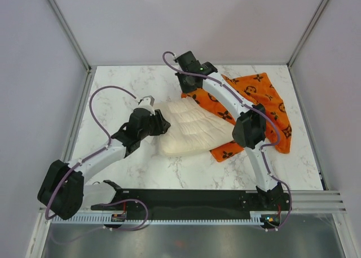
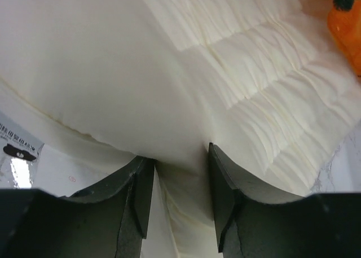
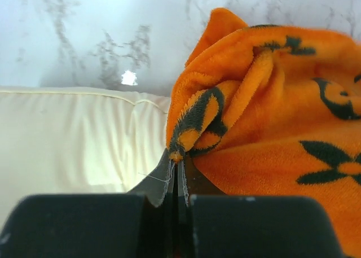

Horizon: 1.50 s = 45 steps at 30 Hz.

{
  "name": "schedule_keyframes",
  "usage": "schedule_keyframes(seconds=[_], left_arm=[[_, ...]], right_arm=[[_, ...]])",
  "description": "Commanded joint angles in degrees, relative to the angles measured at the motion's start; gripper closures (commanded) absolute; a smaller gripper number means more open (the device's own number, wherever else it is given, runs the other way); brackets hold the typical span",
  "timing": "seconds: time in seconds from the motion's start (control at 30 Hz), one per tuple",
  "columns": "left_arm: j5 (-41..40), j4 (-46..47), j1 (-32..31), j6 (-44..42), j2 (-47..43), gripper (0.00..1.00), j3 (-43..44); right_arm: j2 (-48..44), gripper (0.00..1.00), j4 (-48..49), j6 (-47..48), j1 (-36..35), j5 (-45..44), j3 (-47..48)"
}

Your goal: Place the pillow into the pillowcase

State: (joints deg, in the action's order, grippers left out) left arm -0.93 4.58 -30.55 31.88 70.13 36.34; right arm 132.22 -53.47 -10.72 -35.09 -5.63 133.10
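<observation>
the left gripper (image 2: 180,156) pinches a fold at the pillow (image 1: 189,128) edge, and the right gripper (image 3: 176,156) is clamped on the pillowcase (image 1: 265,94) rim. the pillow lies mid-table (image 1: 124,94), its right end against the pillowcase.

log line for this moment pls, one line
left tool: shut on pillow edge | right tool: shut on pillowcase edge | pillow: outside pillowcase | task: not done

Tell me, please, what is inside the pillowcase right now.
Nothing; one end of the pillow lies on top of the pillowcase.
</observation>
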Motion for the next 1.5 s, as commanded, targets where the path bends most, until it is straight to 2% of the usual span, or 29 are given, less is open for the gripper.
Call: schedule_keyframes(seconds=[0.0, 0.07, 0.1, 0.13, 0.2, 0.3, 0.5, 0.63, 0.73, 0.77, 0.87, 1.0, 1.23, 1.3, 1.33, 1.37, 1.43, 1.47], left_arm=[[1.10, 9.48, -2.50, 2.14, -2.88, 0.52, 2.42], [-1.09, 8.78, -3.38, 1.79, -3.42, 0.52, 2.42], [-1.53, 8.43, -3.38, 1.70, -3.94, 0.52, 2.25], [-2.32, 7.56, -3.38, 1.61, -4.21, 0.51, 2.07], [-3.63, 6.50, -3.38, 1.26, -5.52, 0.51, 1.11], [-8.37, 3.87, -3.38, 0.99, -7.45, 0.49, -0.12], [-13.65, -0.18, -3.38, -0.68, -8.69, 0.48, 0.05], [-14.01, -1.06, -3.38, -1.29, -8.96, 0.47, 0.58], [-13.57, -2.90, -3.38, -1.38, -8.08, 0.32, 0.84], [-13.83, -3.43, -3.38, -0.60, -7.82, 0.19, 0.67], [-13.14, -4.14, -2.59, 2.30, -5.45, 0.00, -0.21], [-7.70, -0.72, -1.80, 4.77, 1.91, 0.00, -0.22], [-4.96, 1.31, -1.71, 9.95, 17.73, 0.00, 7.77], [-4.35, 2.79, -1.71, 11.45, 20.74, 0.14, 9.01], [-4.26, 3.67, -1.71, 11.63, 21.79, 0.24, 9.71], [-4.52, 5.25, -1.71, 11.89, 23.46, 0.48, 10.15], [-5.57, 5.79, -1.71, 11.80, 24.26, 0.67, 11.73], [-6.01, 5.71, -1.54, 11.11, 24.09, 0.88, 12.52]], right_arm=[[-4.78, 1.00, 4.52, -3.96, -4.72, 11.87, 3.22], [-4.87, 0.98, 4.17, -3.52, -4.46, 6.38, 2.70], [-4.96, 0.92, 3.99, -3.26, -4.20, 4.33, 2.35], [-5.04, 0.72, 3.73, -3.17, -3.06, 2.22, 1.65], [-5.74, 0.47, 2.59, -2.55, -1.92, -4.36, 0.42], [-9.43, 0.36, 2.23, -0.72, -0.25, -12.63, -5.11], [-23.22, 0.33, 8.37, 0.61, -0.50, -17.48, -24.17], [-34.21, 0.34, 15.40, 0.35, -0.50, -16.35, -41.72], [-40.10, 0.33, 16.91, 0.35, -0.59, -16.17, -49.31], [-41.68, 0.32, 17.00, -0.09, -0.59, -15.99, -50.47], [-43.45, 0.22, 17.88, -0.70, -0.59, -15.82, -53.38], [-44.51, 0.16, 18.31, -2.02, -0.68, -14.33, -54.61], [-49.51, 0.13, 19.72, -2.46, -1.38, -13.18, -60.13], [-52.15, 0.13, 20.07, -2.81, -1.38, -12.57, -62.77], [-52.94, 0.13, 20.42, -3.25, -1.38, -12.57, -63.57], [-54.43, 0.13, 20.51, -3.51, -1.38, -12.39, -64.45], [-55.66, 0.13, 20.86, -3.78, -1.38, -11.69, -66.82], [-56.98, 0.13, 21.04, -4.22, -1.38, -11.60, -67.79]])
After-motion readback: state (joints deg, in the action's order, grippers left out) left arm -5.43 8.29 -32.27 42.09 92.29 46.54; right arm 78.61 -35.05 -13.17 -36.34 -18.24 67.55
